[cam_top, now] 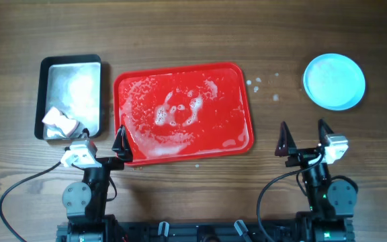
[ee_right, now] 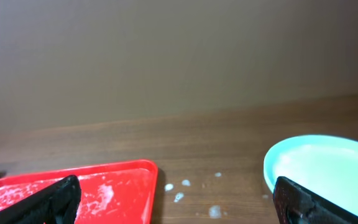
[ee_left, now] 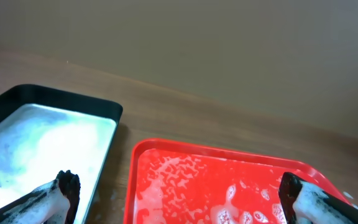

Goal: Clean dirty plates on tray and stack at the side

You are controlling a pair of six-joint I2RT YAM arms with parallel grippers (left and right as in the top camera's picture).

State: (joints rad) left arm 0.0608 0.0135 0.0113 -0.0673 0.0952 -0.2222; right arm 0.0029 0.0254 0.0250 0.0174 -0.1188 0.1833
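Status: tray (cam_top: 230, 91) carries no plates, only suds and water spread over the red surface. It sits mid-tabletop (cam_top: 180, 33), between the metal pan (cam_top: 72, 59) on my left and the plates (cam_top: 334, 81) far off to my right.

The plates are on bare wood at the right rear, well apart from the tray. From overhead they read as one pale-blue disc, so I can't count how many are stacked. The right wrist view shows only a rim edge, which doesn't settle it either. The top face looks pale and a bit wet, with no orange that I can make out.

Left hand (cam_top: 101, 140): released, nothing in it, fingers spread. One tip is over the pan edge and the other over the tray's near-left corner.
Right hand (cam_top: 304, 138): released and empty, parked near the front edge to the right of the tray, well short of the plates.

A white cloth or sponge (cam_top: 60, 123) lies in the near corner of the pan. A few suds drops (cam_top: 261, 82) sit on the wood between tray and plates.

My read: the washing and stacking look finished, or very nearly so. The only thing left to confirm is that all three are in that pile.
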